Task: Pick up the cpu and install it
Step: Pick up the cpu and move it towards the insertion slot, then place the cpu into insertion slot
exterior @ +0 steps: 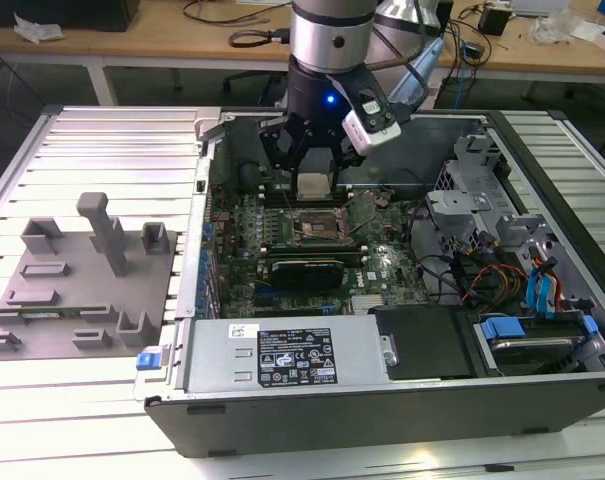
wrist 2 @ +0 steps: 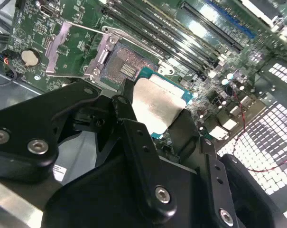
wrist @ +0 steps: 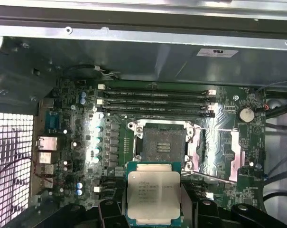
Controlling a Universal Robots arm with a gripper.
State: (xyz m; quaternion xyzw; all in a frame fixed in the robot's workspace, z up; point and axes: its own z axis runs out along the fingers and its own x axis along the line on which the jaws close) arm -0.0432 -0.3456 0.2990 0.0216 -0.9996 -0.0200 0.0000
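Tabletop point(exterior: 92, 130): we see ribbed metal slats running across the whole exterior view, carrying everything else.
Computer case point(exterior: 402, 415): an open tower lies on its side over the centre and right of the frame. Its dark walls ring the work area.
Fixture plate point(exterior: 82, 290): a grey plastic plate with upright blocks sits at the frame's left, well apart from the case.
Arm point(exterior: 327, 40): it comes down from the top centre of the frame, over the rear part of the case.
Motherboard point(exterior: 282, 240): the green board covers the case floor in the middle of the frame.
Power supply point(exterior: 282, 355): a silver box lies along the lower middle, just beside the board.
Drive bays point(exterior: 492, 220): metal cages crowd the frame's right, with orange and red cables point(exterior: 477, 280) near them.
Memory slots point(wrist: 155, 99): in the first wrist view, long black rows run just beside the socket.
Jaws: black and clamped on two opposite edges of the cpu point(exterior: 314, 185). We see one on each side of it in both wrist views.
Socket point(exterior: 320, 228): a dark square lies open, with its metal load plate point(exterior: 363, 212) swung aside.
Cpu place: we see it held above the board at the frame's upper centre, near the socket and apart from it.
Cpu look: in the first wrist view the cpu point(wrist: 153, 194) is a thin square with a pale silver lid, faint print and a teal rim. In the second wrist view the cpu point(wrist 2: 155, 107) has a bright lid.
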